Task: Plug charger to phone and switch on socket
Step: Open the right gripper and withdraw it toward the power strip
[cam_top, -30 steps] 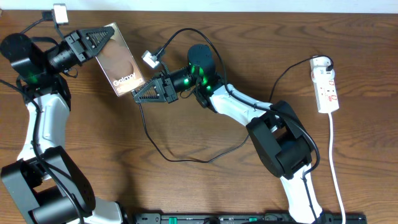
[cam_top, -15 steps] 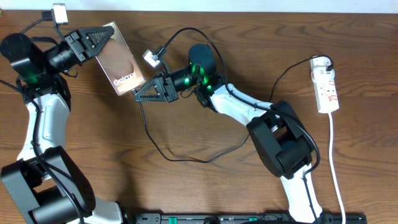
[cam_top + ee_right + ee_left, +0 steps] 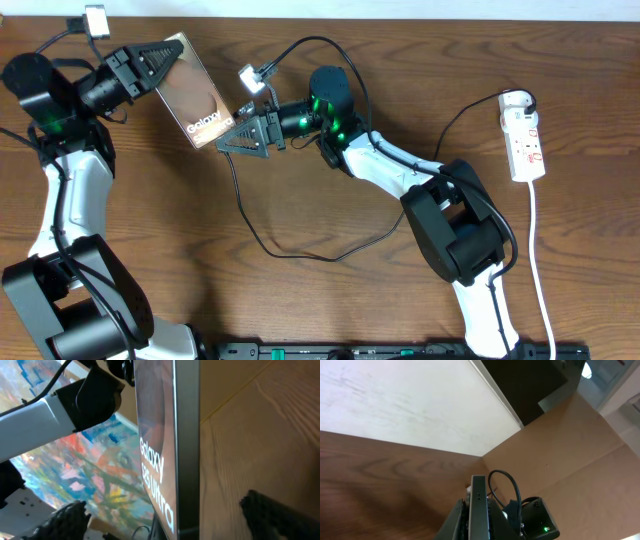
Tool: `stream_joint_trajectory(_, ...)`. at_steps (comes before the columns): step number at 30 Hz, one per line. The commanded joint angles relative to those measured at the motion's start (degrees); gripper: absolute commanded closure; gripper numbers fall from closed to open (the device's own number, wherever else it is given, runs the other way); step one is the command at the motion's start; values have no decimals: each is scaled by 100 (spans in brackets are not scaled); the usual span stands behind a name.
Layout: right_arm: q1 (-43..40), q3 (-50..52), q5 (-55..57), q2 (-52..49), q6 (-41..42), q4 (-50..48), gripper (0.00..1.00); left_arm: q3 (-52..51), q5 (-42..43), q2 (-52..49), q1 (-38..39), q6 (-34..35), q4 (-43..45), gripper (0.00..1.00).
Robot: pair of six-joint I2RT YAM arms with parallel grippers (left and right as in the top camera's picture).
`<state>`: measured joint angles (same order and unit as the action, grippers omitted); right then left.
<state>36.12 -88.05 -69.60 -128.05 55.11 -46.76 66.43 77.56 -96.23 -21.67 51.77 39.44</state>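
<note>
Left claw (image 3: 160, 60): shut tight on the phone (image 3: 193, 95), held on its edge.
Right claw (image 3: 225, 145): wide open, holding nothing; the phone's end sits between its fingers.
Charger (image 3: 290, 255): trails below the right claw.
Risk: a bump could twist the phone loose.

The wooden table (image 3: 200, 270) bears the white socket (image 3: 527, 135) at right and the charger cable (image 3: 300, 257) looped across its middle.

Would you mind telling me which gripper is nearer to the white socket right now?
Right. The right gripper is at the lower end of the phone, well to the left of the socket; the left gripper is even farther away, gripping the phone's upper end.
</note>
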Motion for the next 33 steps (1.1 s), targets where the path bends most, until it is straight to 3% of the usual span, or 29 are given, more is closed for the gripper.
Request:
stream_joint_trajectory(1,-57,-109,153,63,-24,-13,1,52,-46,74,-155,-70,52,93)
stream_joint_trajectory(10,-175,-109,254,63,-24,-2,1,52,-2,74,-651,-28,-256,93)
stream_joint_trajectory(13,-315,-109,557,63,94,398,1,52,48,74,-813,-28,-413,92)
stream_joint_trajectory(26,-1073,-109,1759,142,-643,3547,1,52,302,74,-981,-9,-492,93)
stream_joint_trajectory(33,-1644,-120,3314,1106,-2033,6339,1,52,302,74,-975,-13,-601,93)
